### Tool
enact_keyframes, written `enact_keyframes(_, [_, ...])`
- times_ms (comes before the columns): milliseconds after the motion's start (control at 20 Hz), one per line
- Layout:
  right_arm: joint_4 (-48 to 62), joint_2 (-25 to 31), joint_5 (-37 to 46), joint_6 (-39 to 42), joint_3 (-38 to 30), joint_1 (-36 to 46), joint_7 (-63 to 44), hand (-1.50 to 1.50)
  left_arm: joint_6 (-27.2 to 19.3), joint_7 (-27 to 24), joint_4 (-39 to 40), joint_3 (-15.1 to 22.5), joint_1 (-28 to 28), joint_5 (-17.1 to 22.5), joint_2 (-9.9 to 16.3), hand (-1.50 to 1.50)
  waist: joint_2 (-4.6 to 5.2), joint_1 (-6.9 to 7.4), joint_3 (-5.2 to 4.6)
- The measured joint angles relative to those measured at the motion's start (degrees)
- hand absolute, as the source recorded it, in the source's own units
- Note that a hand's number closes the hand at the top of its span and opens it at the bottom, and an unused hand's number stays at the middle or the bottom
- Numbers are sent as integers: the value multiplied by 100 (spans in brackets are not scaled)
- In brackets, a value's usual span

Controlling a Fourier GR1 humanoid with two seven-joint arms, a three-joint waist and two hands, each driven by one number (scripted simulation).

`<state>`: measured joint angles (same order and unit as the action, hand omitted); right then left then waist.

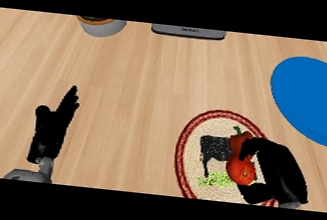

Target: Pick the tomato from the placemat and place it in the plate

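Right robot hand (275, 171) curled round tomato (240, 163) on placemat (197, 135).

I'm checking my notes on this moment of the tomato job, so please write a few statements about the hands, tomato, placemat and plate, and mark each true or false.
1. The right hand is curled round the tomato. True.
2. The tomato already lies in the blue plate. False: it is over the round placemat, in the right hand, and the plate holds nothing that shows.
3. The left hand is open, fingers up, at the view's lower left. True.
4. The blue plate lies at the left of the placemat. False: it lies up and to the right of it, at the view's right edge.
5. A bowl shows at the counter's far edge. True.
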<state>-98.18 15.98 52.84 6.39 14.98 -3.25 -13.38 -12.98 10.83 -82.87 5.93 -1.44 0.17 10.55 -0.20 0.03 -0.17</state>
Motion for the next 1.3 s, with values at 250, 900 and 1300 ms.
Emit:
enact_keyframes(250, [1354,29,-137,-81,-868,1642,27,150,120,93,-57,-18,-66,32,46,0,42,131,13])
enact_keyframes(900, [2047,386,-11,-1187,-2150,3254,-70,150,39,216,-136,-31,-75,-104,-97,0,18,26,16])
enact_keyframes(1300, [3092,757,-158,-1524,-2846,3713,26,150,194,174,-60,-183,-74,-95,-81,0,29,37,18])
